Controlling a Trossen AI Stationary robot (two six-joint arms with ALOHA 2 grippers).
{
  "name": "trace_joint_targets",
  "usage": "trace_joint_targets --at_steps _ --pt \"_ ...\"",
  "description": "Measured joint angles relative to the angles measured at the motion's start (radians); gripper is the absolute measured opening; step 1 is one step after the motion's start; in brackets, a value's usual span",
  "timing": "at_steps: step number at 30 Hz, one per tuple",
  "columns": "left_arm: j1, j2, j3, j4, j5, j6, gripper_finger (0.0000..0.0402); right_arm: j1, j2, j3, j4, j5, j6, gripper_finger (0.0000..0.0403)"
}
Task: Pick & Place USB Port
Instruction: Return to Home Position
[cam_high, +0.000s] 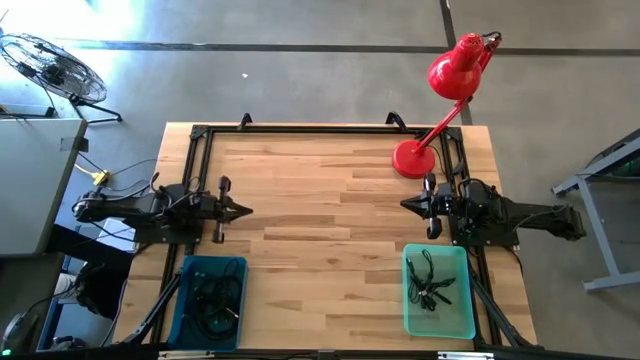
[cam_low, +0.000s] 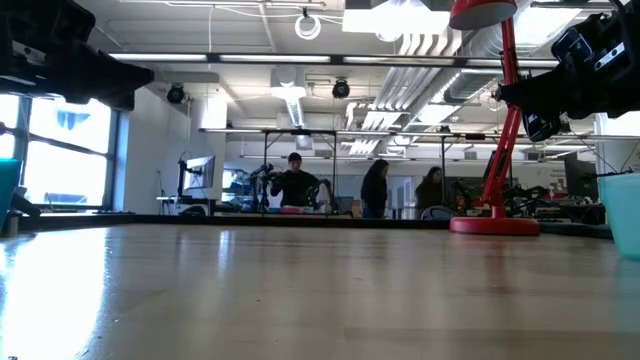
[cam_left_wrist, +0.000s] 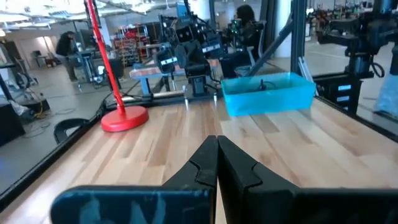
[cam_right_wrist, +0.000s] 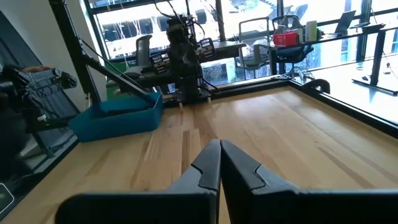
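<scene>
Two bins sit near the table's near edge. The dark blue bin (cam_high: 210, 300) at the left holds dark cables. The pale teal bin (cam_high: 438, 292) at the right holds dark cables and small plug parts (cam_high: 430, 285). My left gripper (cam_high: 247, 211) hovers shut at the table's left side, pointing toward the middle. My right gripper (cam_high: 404, 204) hovers shut at the right side, facing it. Each wrist view shows its own fingers closed together, left (cam_left_wrist: 217, 144) and right (cam_right_wrist: 220, 147), with nothing between them.
A red desk lamp stands with its base (cam_high: 413, 159) on the table's far right, just beyond my right gripper, its head (cam_high: 455, 70) reaching past the far edge. A black frame (cam_high: 300, 130) rims the table. Bare wood (cam_high: 320, 230) lies between the arms. People stand in the room behind.
</scene>
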Motion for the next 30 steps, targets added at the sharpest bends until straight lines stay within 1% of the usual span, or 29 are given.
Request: trace_joint_targets --at_steps 5,7,9,11,13,15,17,30 --pt "0.000 0.000 0.001 -0.020 0.002 0.000 0.0000 0.000 0.000 0.000 0.000 0.000 0.000 0.0001" --pt "0.006 -0.001 -0.010 -0.007 0.019 -0.002 0.0000 0.000 0.000 0.000 0.000 0.000 0.000 0.0001" --pt "0.051 -0.001 -0.010 0.035 0.029 -0.003 0.0000 0.000 0.000 0.000 0.000 0.000 0.000 0.0000" --pt "0.102 0.002 -0.008 0.141 0.017 0.001 0.0000 0.000 0.000 0.000 0.000 0.000 0.000 0.0001" --pt "0.134 0.022 -0.003 0.175 0.040 0.002 0.0000 0.000 0.000 0.000 0.000 0.000 0.000 0.0000" --pt "0.155 0.029 0.004 0.142 0.044 0.003 0.0000 0.000 0.000 0.000 0.000 0.000 0.000 0.0000" --pt "0.166 0.031 0.012 0.151 0.034 0.004 0.0000 0.000 0.000 0.000 0.001 0.000 0.000 0.0001" --pt "0.164 0.036 0.021 0.097 0.026 0.004 0.0000 0.000 0.000 0.000 0.001 0.000 0.000 0.0001"
